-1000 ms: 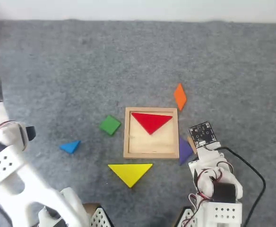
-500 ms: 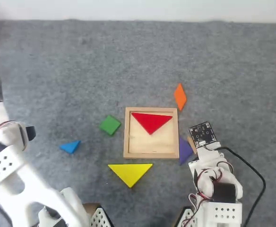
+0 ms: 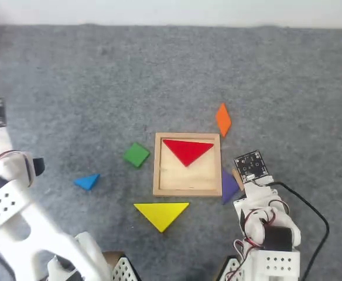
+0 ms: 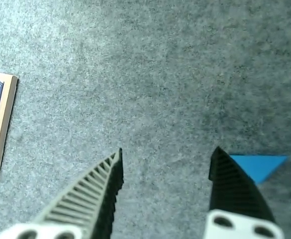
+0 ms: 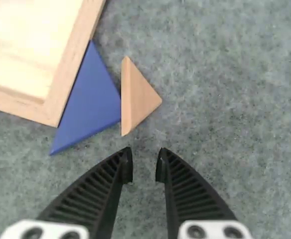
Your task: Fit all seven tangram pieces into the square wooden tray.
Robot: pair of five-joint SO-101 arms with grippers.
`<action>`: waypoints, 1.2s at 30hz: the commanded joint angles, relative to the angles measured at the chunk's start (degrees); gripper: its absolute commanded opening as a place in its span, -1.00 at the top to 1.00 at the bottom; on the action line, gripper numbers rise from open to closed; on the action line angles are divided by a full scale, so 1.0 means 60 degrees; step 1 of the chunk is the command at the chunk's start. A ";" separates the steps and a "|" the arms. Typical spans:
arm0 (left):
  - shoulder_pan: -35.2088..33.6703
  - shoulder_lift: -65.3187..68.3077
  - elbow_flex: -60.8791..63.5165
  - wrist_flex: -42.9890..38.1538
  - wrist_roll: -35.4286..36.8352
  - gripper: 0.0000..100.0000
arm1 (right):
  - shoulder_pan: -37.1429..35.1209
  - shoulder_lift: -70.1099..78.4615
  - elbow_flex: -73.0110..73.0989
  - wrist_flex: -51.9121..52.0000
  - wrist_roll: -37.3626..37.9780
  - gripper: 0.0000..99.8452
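Right pincer [image 5: 144, 167] is sitting barely open just short of the tan triangle [image 5: 135, 97], which is lying against the purple triangle [image 5: 88, 102] off the lower-right corner of the tray [image 3: 185, 192] mid-frame, so dropping in that narrow is probably going to shove both.

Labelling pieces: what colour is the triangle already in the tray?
Red triangle, clearest in the high view.

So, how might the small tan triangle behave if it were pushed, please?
The tan triangle looks rigid and flat, so it should slide, not roll. It seems to touch the dark blue triangle, so pushing probably shifts both. The carpet may drag.
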 commanded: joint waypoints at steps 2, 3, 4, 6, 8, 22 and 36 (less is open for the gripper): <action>-0.0088 -0.0278 -0.0037 0.0029 -0.0278 0.45 | 0.0095 -0.0139 0.0147 0.0081 0.0103 0.80; -0.0147 -0.0278 -0.0037 0.0015 -0.0278 0.45 | 0.0095 -0.0139 0.0147 0.0081 0.0103 0.80; -0.0161 -0.0278 -0.0037 0.0000 -0.0264 0.45 | 0.0095 -0.0139 0.0147 0.0081 0.0103 0.80; -0.0117 -0.0278 -0.0037 -0.0029 -0.0249 0.45 | 0.0095 -0.0139 0.0147 0.0081 0.0103 0.80; -0.0073 -0.0278 -0.0037 -0.0132 -0.0205 0.45 | 0.0095 -0.0139 0.0147 0.0081 0.0103 0.80; 0.1553 0.2667 -0.0022 -0.1231 0.2139 0.45 | -0.0769 -0.0168 0.0147 -0.0051 0.0190 0.80; 0.1758 0.5143 -0.0183 -0.2081 0.3004 0.45 | -0.0037 0.0300 -0.3018 0.0227 0.3502 0.80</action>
